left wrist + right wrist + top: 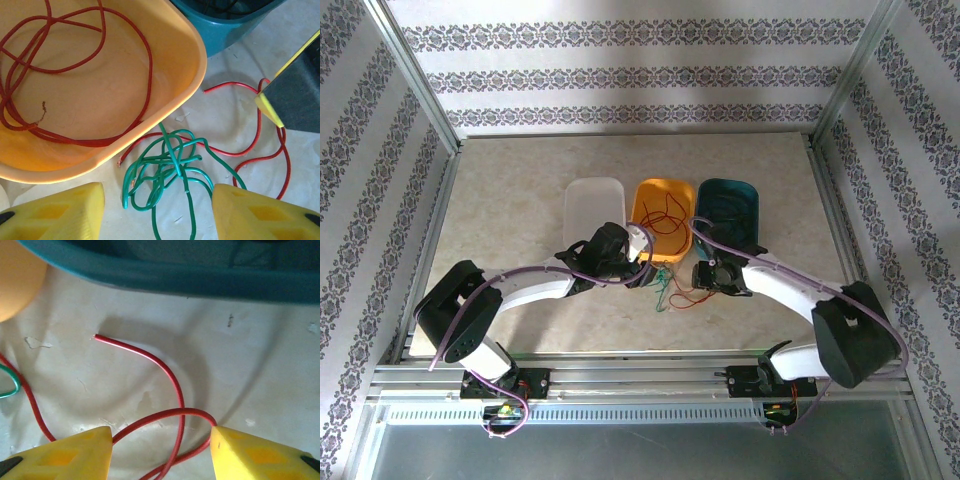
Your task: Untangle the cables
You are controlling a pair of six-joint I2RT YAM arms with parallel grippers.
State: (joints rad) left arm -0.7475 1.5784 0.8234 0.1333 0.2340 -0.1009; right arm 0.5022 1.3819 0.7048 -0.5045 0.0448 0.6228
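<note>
Your left gripper (157, 212) is holding its yellow fingers (55, 212) spread wide, pinching nothing. Between them the green cable (170, 165) is lying in a knotted bundle on the table (235, 115), just outside the rim of the orange tray (199, 55). Inside that tray a red cable (150, 75) is curling in several loops. A second red cable (259, 125) is running loose over the table, threading through the green bundle, though you cannot tell which is lying on top, and trailing off toward your right gripper (160, 450). That gripper's fingers (260, 455) are likewise standing apart and gripping nothing. The loose red loop is crossing the gap between them, and its free end is resting on the table near the teal tray (175, 275). Seen from above, both grippers are hanging close together just in front of the orange and teal trays, while the white tray (592, 205) is sitting to the left of the orange one.
</note>
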